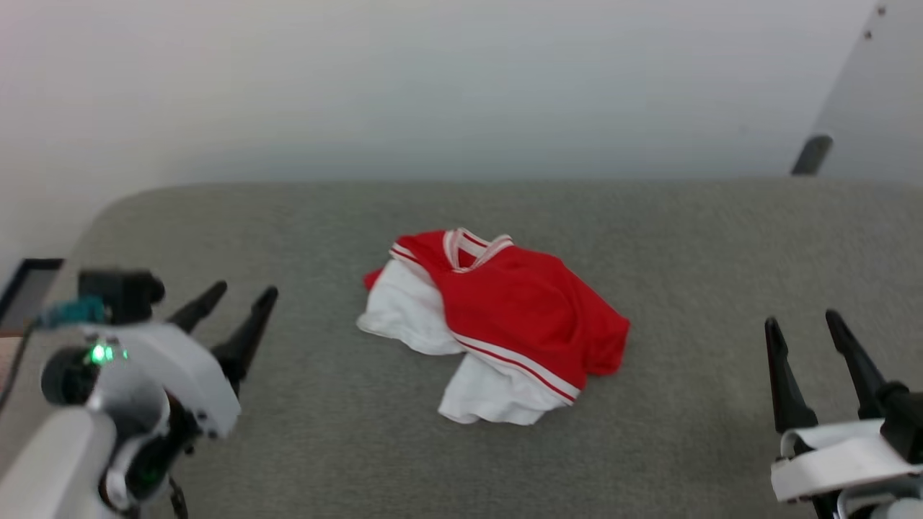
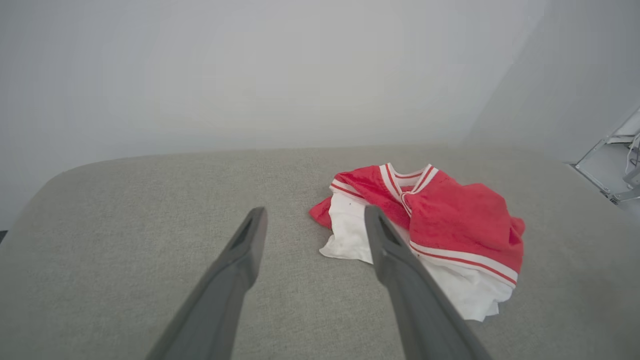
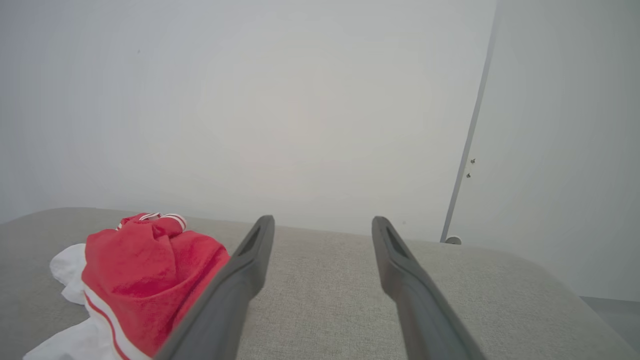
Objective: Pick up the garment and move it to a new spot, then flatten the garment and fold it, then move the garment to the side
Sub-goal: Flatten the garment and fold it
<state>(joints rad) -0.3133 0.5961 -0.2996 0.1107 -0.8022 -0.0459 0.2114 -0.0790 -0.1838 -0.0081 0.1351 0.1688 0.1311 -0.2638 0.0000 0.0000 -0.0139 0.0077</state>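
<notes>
Head view, garment (image 1: 519, 303) between left claw (image 1: 245, 289) and right claw (image 1: 802, 318), untouched

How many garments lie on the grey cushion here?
1: the garment, crumpled in the middle of the grey cushion, between the left gripper and right gripper, touching neither. Folds could hide something smaller.
</notes>
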